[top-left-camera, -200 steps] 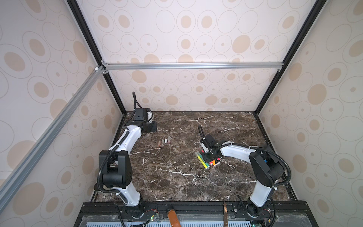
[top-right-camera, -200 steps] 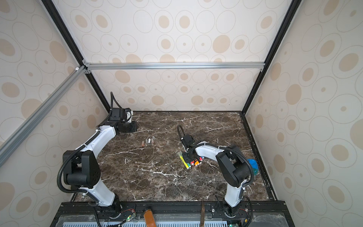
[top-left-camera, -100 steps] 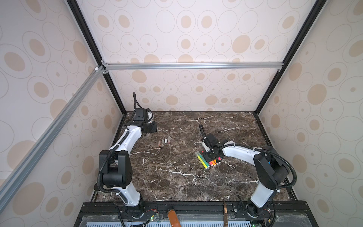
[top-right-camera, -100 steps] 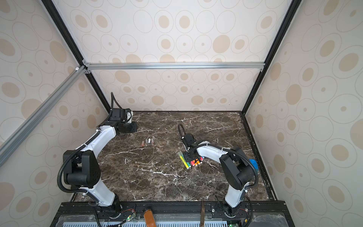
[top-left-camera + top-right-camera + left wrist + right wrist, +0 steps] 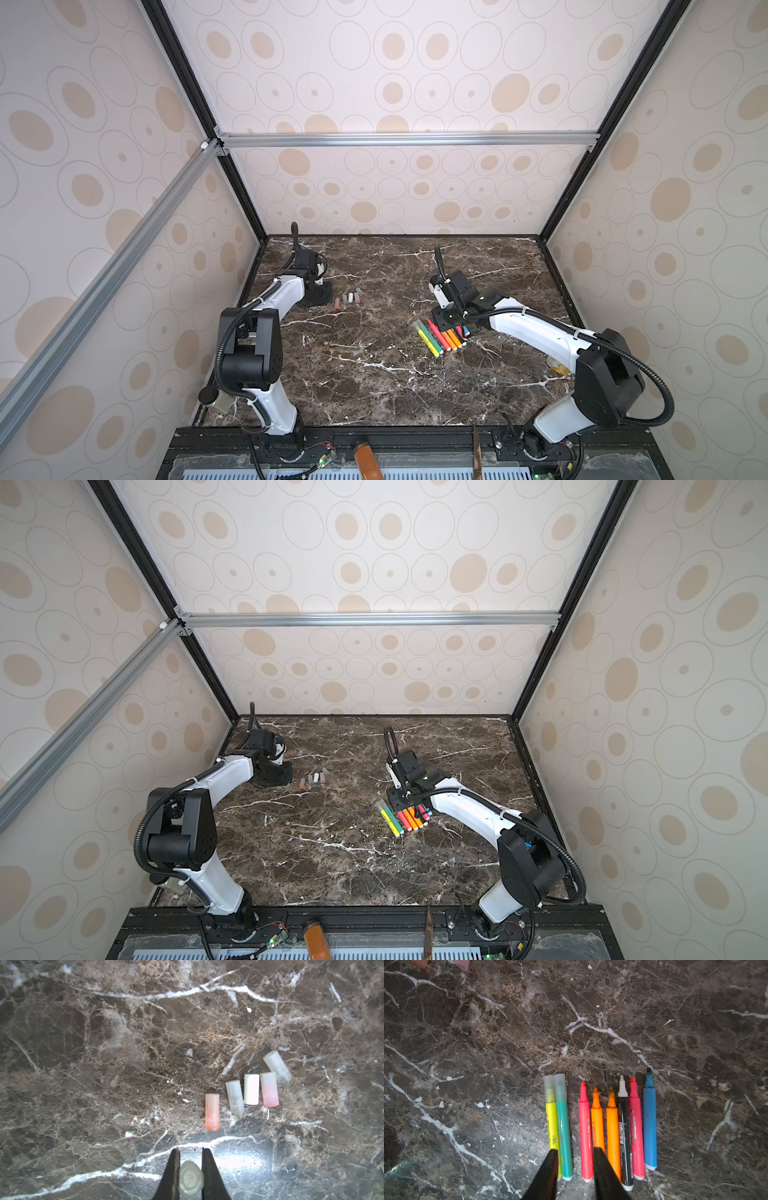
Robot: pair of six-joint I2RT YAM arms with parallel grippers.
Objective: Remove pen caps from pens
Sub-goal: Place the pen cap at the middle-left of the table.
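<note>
Several pens (image 5: 612, 1126) lie side by side on the marble (image 5: 675, 1022). The yellow pen (image 5: 552, 1122) and the green pen (image 5: 562, 1126) wear translucent pen caps; the red, orange, black and blue ones show bare tips. My right gripper (image 5: 575, 1149) hovers open over the row's rear ends, holding nothing. Both top views show the row (image 5: 442, 338) (image 5: 405, 818) under that gripper (image 5: 442, 320). Several loose pen caps (image 5: 251, 1088) (image 5: 348, 298) lie near my left gripper (image 5: 190, 1149), which is shut on a whitish pen cap (image 5: 190, 1181) seen end-on.
Patterned walls enclose the table on three sides. My left arm (image 5: 282, 291) stays by the left wall. An orange-brown handle (image 5: 365, 457) and a thin brown stick (image 5: 476, 449) rest on the front rail. A yellowish object (image 5: 559, 368) sits near the right arm's base.
My right gripper's jaws have spread apart above the row of pens. The left arm has moved lower and keeps its cap.
</note>
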